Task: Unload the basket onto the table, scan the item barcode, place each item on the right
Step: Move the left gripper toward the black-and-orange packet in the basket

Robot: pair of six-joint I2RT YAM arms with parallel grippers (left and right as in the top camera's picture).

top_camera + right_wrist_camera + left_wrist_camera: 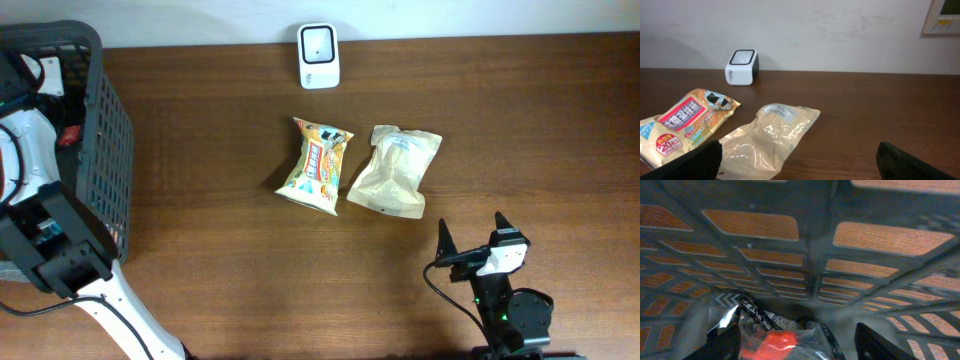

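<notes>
In the left wrist view my left gripper (792, 352) hangs inside the dark mesh basket (815, 255), open. A clear packet with red contents (782, 340) lies between its dark fingers, and the right finger (880, 345) stands a little apart from it. From overhead the left arm reaches into the basket (105, 130) and its jaws are hidden. The white barcode scanner (319, 56) stands at the table's far edge. My right gripper (473, 232) rests open near the front edge, empty.
Two packets lie mid-table: a colourful snack bag (316, 167) and a beige pouch (395, 172). The right wrist view shows the snack bag (680, 125), the pouch (767, 137) and the scanner (741, 67) against a white wall.
</notes>
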